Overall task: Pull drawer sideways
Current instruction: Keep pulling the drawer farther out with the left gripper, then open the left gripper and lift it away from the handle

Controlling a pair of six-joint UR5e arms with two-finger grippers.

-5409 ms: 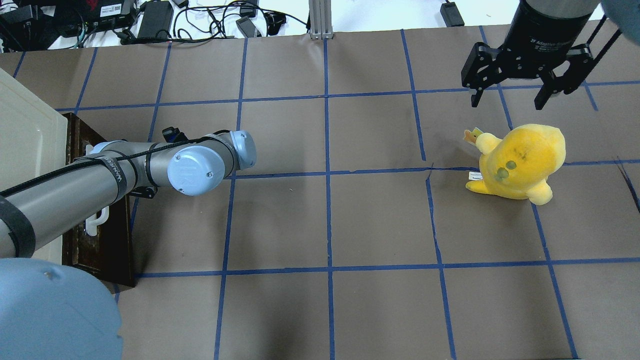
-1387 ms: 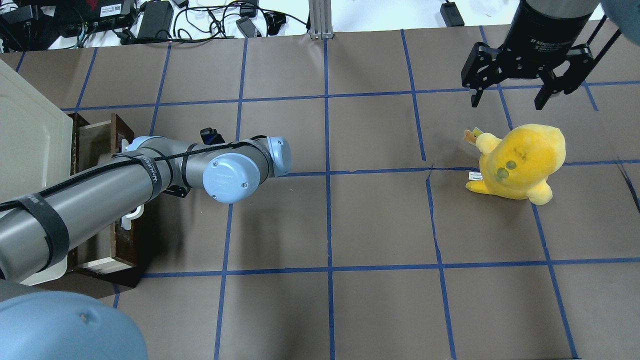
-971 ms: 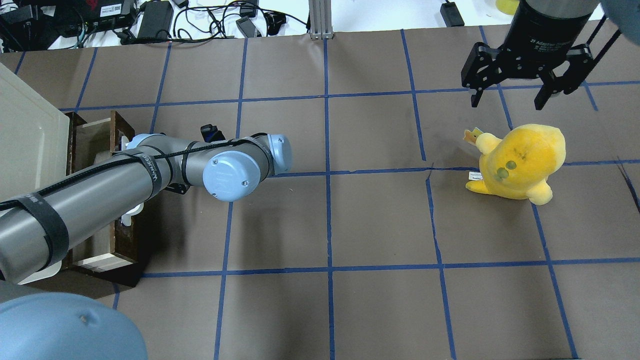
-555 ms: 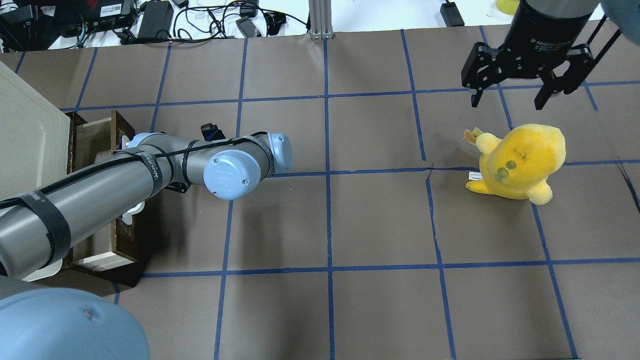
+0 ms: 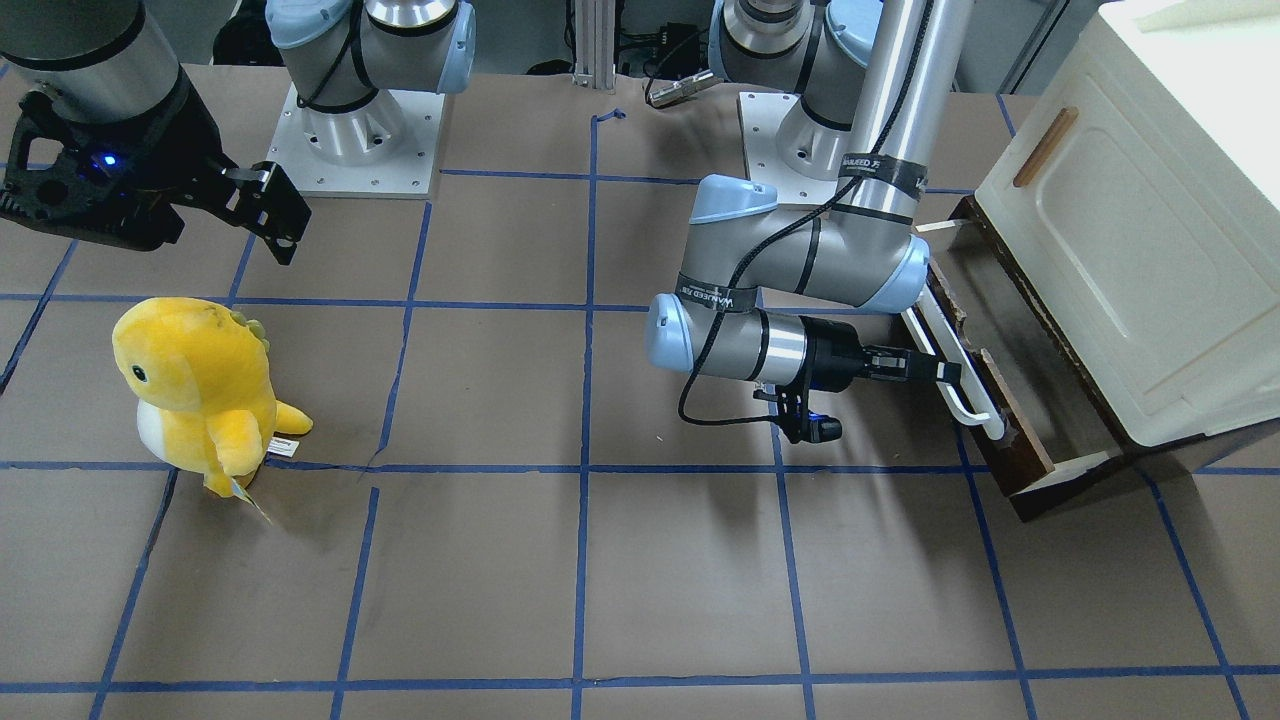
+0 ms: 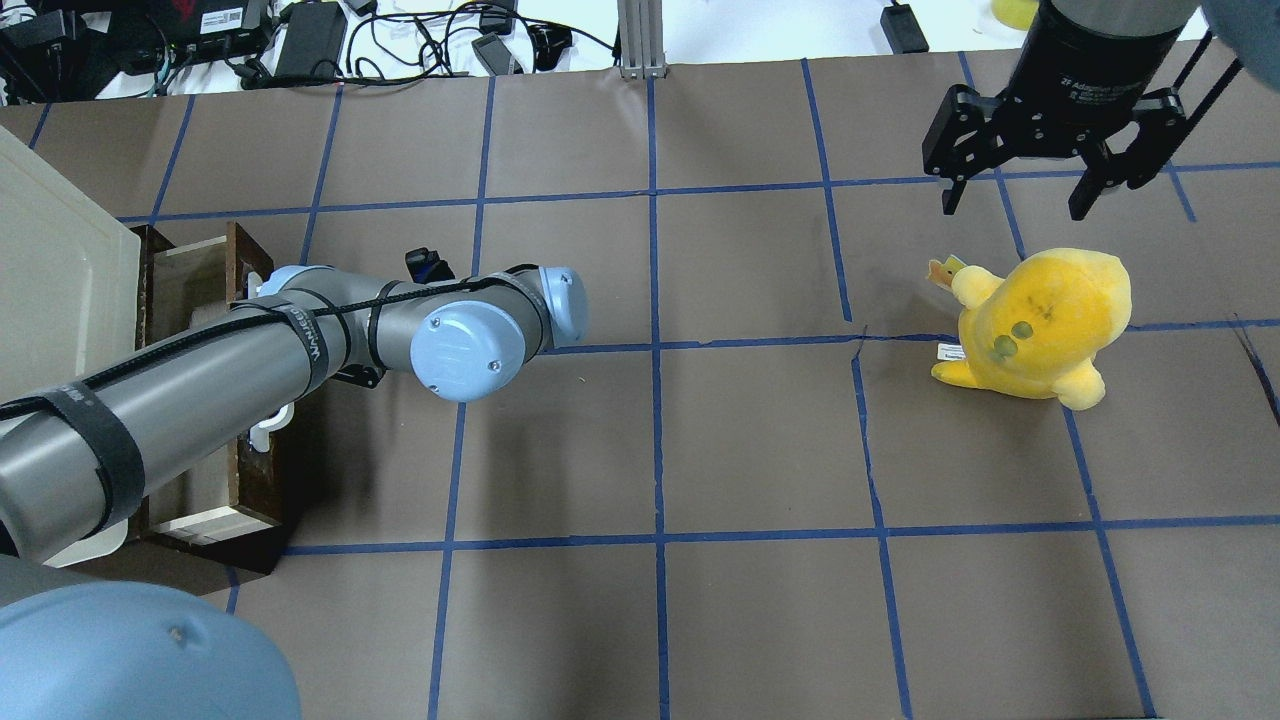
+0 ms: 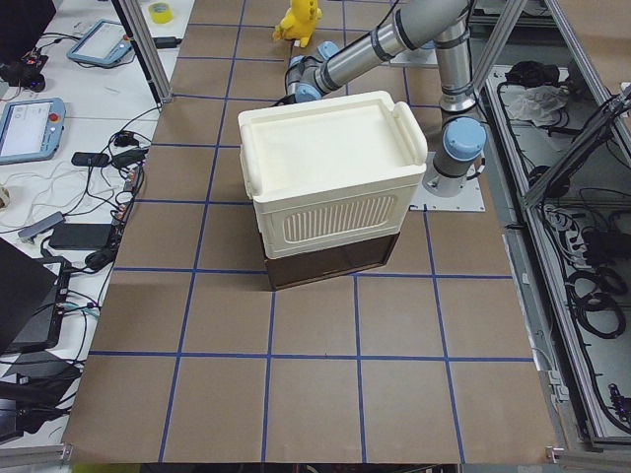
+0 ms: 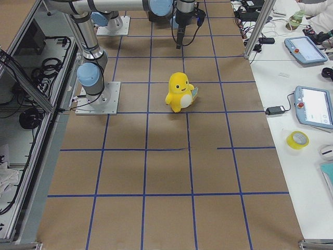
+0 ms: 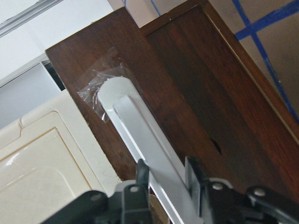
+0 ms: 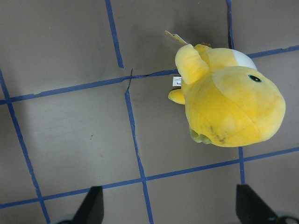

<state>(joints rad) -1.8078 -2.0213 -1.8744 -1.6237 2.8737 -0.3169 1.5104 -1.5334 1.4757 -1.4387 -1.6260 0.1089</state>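
The dark brown drawer stands pulled out from under the cream cabinet. Its long white bar handle runs along the front. My left gripper is shut on this handle near its middle. In the left wrist view both fingers clamp the white bar against the drawer front. In the overhead view the drawer lies at the left and my left arm hides the gripper. My right gripper hangs open and empty at the far right.
A yellow plush toy sits on the brown paper below my right gripper; it also shows in the right wrist view. The cream cabinet fills the table's left edge. Cables and power bricks lie beyond the far edge.
Over five seconds the drawer has slid out of the cabinet toward the table's middle, drawn by my left gripper. In the last second it has barely moved. The right arm is still.
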